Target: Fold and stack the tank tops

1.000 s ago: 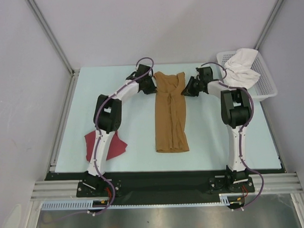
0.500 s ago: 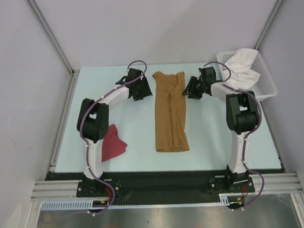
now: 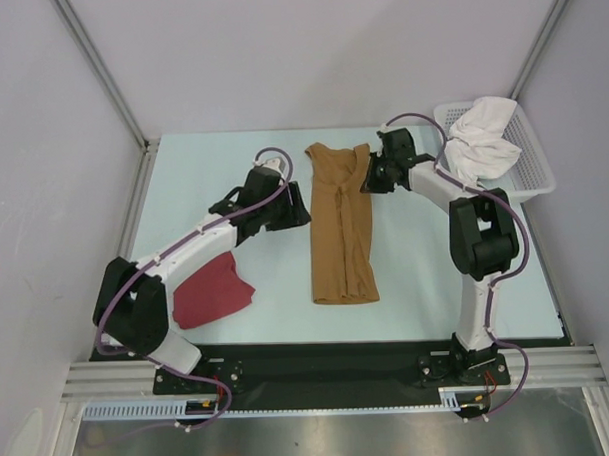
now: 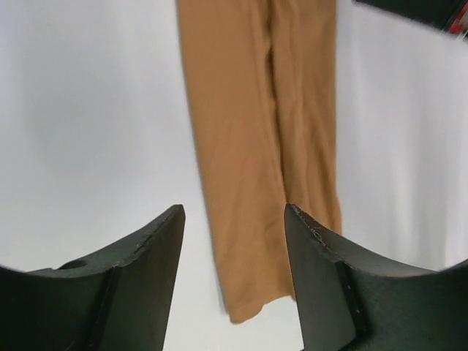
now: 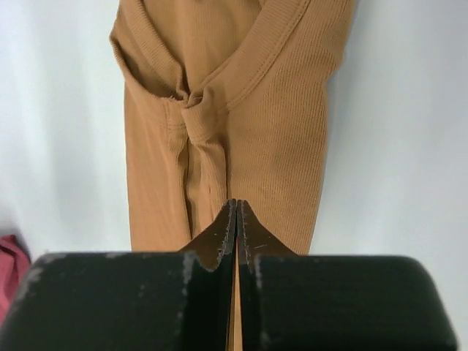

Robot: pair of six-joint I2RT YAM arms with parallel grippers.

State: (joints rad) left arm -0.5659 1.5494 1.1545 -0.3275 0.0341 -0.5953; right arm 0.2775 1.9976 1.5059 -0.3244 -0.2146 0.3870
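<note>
The tan-brown ribbed cloth tank top (image 3: 341, 227), doubled lengthwise into a narrow strip, lies flat in the middle of the pale blue desk (image 3: 426, 274). Its long axis runs from the scooped neck and straps at the far end to the hem at the near end. The right jaws sit at that top's far right corner, over the shoulder-strap edge, pressed fully together tip to tip. The right wrist view shows ribbed cloth spread beyond the tips, with no fold visibly caught between them. The left jaws stand partly open and empty, just off the top's left edge beside its far half, pointing across at it. The crumpled dark red cloth tank top (image 3: 213, 289) lies well off to the near left of the tan one, with nothing gripping it. A white plastic mesh basket (image 3: 530, 160) holding white cloth (image 3: 481, 137) stands to the far right of the tan top. The coming fold looks to be end over end along the long axis, so both far corners need gripping. The right jaws are nearer theirs but must part first, and the left jaws would have to reach the far left strap.
</note>
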